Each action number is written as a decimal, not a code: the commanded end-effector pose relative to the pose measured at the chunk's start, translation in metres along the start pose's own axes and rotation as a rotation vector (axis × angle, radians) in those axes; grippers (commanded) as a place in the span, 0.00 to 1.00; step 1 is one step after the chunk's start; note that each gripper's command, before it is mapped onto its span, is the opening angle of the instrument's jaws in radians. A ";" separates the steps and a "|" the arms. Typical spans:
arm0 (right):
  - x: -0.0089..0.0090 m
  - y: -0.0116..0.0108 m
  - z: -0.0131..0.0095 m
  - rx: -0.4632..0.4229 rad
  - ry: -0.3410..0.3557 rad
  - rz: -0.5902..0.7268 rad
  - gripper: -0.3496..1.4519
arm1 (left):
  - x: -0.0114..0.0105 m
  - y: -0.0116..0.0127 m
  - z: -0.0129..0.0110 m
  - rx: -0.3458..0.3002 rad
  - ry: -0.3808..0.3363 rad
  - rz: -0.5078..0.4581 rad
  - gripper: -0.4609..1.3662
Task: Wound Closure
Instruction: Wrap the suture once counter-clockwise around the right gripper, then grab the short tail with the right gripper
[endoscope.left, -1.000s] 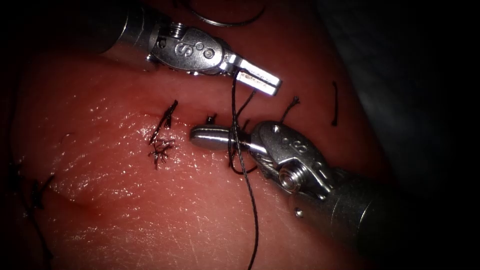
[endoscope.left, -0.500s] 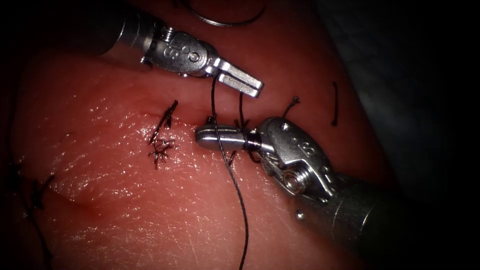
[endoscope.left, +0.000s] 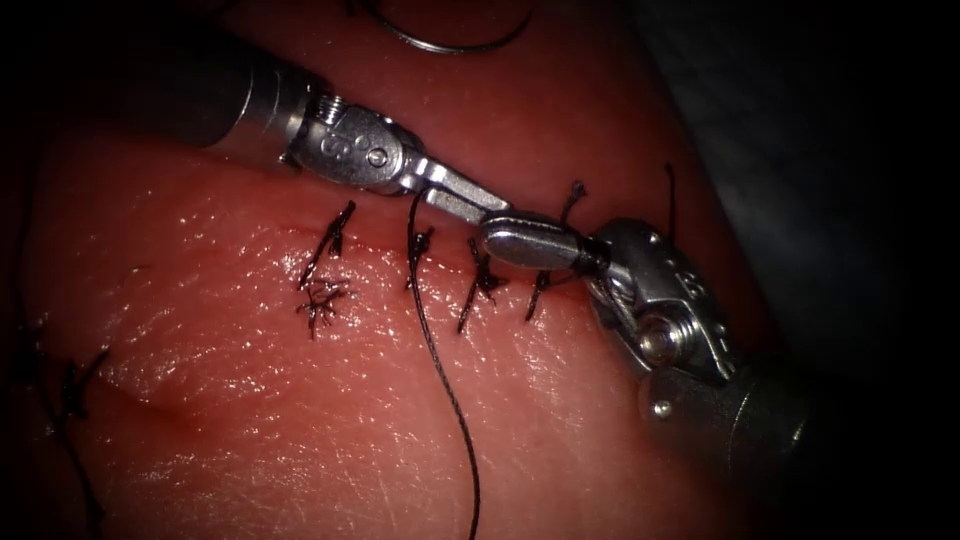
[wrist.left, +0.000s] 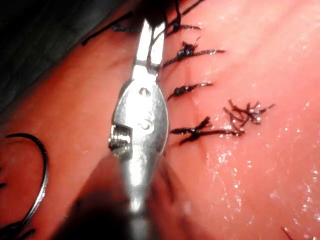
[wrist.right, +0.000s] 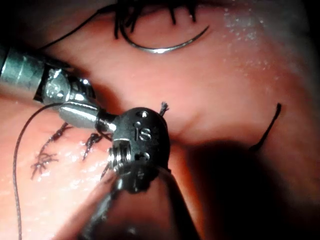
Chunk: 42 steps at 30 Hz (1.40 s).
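Thread (endoscope.left: 440, 370) hanging from left tool (endoscope.left: 470, 203); tips touching

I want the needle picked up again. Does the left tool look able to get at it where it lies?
Probably not yet: the left tool is shut on the thread; otherwise, bare tissue lies toward the needle.

Endoscope looks down from above and in front; both wrist cams sit super close, sharing the stitched cut (endoscope.left: 440, 262) on the tissue (endoscope.left: 300, 420).

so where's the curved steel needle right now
The curved steel needle lies free on the red pork tissue at the endoscope view's top edge, behind the left tool, held by neither tool and not in the tissue.
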 end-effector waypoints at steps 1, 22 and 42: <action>0.0003 -0.0001 0.0002 -0.023 0.018 0.017 0.00 | -0.0001 0.0005 0.0004 0.009 -0.020 0.016 0.06; -0.0003 -0.0005 -0.0004 -0.606 -0.005 0.125 0.00 | 0.0020 0.0070 0.0024 0.114 -0.166 0.155 0.06; -0.0019 -0.0006 -0.0024 -0.810 -0.060 0.125 0.47 | 0.0024 0.0070 0.0041 0.211 -0.405 0.259 0.06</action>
